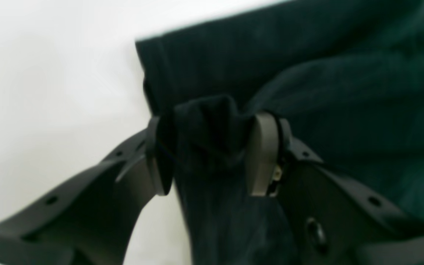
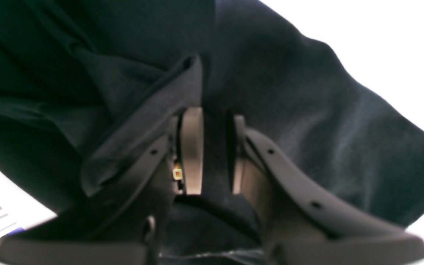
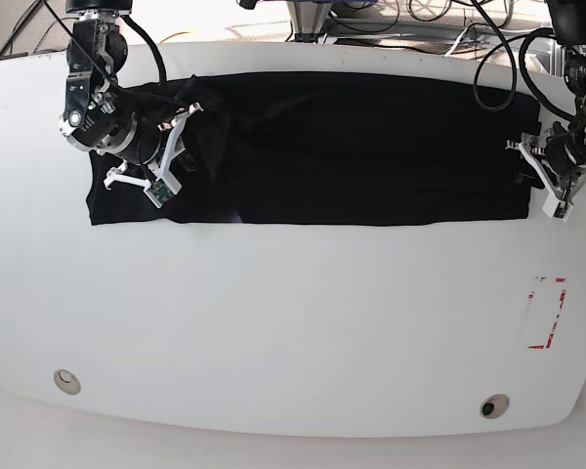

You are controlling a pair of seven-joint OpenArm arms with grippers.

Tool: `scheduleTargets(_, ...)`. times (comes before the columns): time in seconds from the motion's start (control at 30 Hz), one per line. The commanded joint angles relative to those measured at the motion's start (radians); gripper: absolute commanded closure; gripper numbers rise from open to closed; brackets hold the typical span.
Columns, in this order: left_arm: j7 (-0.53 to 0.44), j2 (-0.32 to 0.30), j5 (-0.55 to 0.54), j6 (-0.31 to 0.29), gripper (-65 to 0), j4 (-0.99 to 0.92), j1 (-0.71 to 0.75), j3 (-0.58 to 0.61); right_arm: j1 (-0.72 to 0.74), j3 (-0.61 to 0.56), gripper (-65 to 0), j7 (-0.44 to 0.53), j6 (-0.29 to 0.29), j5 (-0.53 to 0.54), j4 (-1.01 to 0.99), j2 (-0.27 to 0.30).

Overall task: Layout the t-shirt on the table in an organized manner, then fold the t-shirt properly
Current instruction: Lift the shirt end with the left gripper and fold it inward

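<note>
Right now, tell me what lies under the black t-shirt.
The t-shirt lies spread on the white table. The tabletop shows on every side of it; whatever the cloth covers cannot be seen.

T-shirt (image 3: 352, 147): soft black cloth, matt, faintly fuzzy weave, creased at centre of both wrist views. Tabletop (image 3: 273, 322): glossy white, smooth, hard. Left gripper (image 1: 212, 154): matt dark plastic shells, fingers (image 1: 263, 154) faced with smooth grey pads. Right gripper (image 2: 214, 151): same matt plastic, smooth pale pads.
</note>
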Motion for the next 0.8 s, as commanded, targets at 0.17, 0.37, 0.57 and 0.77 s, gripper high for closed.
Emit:
scheduleTargets(0.17, -0.007, -0.048, -0.004, 0.001, -26.3, 0.016, 0.074, -0.008, 0.012, 0.006, -10.3, 0.016, -0.003, 0.013, 0.014, 0.012)
scheduleTargets(0.37, -0.007, -0.091, -0.006, 0.001, -26.7, 0.016, 0.134, -0.008, 0.022, 0.006, -10.3, 0.016, -0.003, 0.013, 0.016, 0.012)
scheduleTargets(0.57, -0.007, -0.123, -0.008, 0.001, -30.6, 0.016, 0.148, -0.008, 0.022, 0.006, -10.3, 0.016, -0.003, 0.013, 0.016, 0.012)
scheduleTargets(0.77, -0.007, -0.128, -0.009, 0.001, -48.3, 0.027, 0.142, -0.010, 0.022, 0.006, -10.3, 0.016, -0.003, 0.016, 0.016, 0.009)
